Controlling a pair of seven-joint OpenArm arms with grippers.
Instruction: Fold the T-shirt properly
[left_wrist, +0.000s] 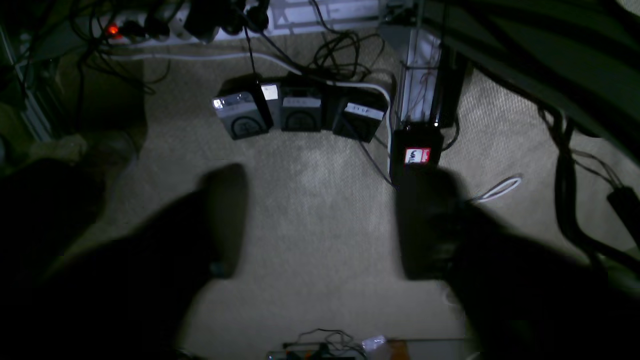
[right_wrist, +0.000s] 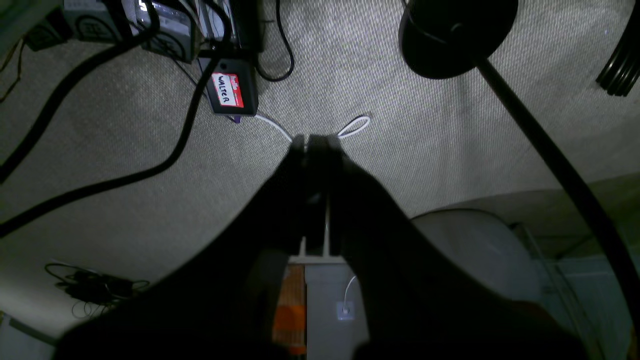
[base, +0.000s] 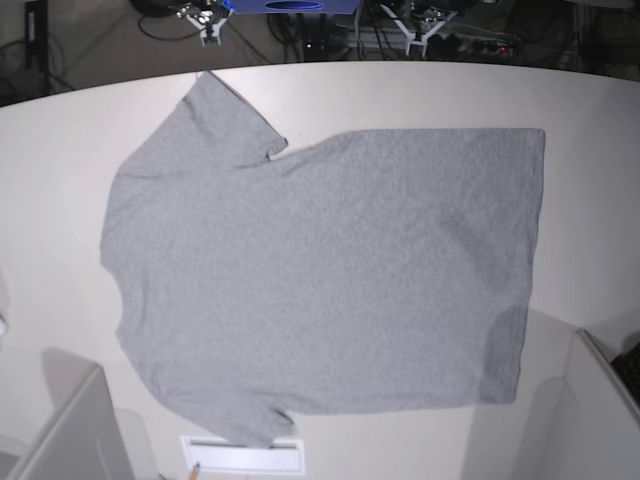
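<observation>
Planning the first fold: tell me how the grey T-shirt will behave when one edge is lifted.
The heather-grey short-sleeved cotton T-shirt lies limp and flat, so it will probably droop, not hold shape. Spread wide over the white table, a single-point lift likely bunches it. It looks light and should drag easily.

Both arms off the table, wrists facing down.
We see the left gripper (left_wrist: 320, 220) with fingers parted, empty; the right gripper (right_wrist: 316, 142) pressed closed, empty.

The base view looks straight down on the white table (base: 600, 110) from overhead. Both wrist views look down from high above at beige carpet (left_wrist: 320, 210), each past its own dark gripper. They share a black box with a red name sticker (left_wrist: 417, 155).
</observation>
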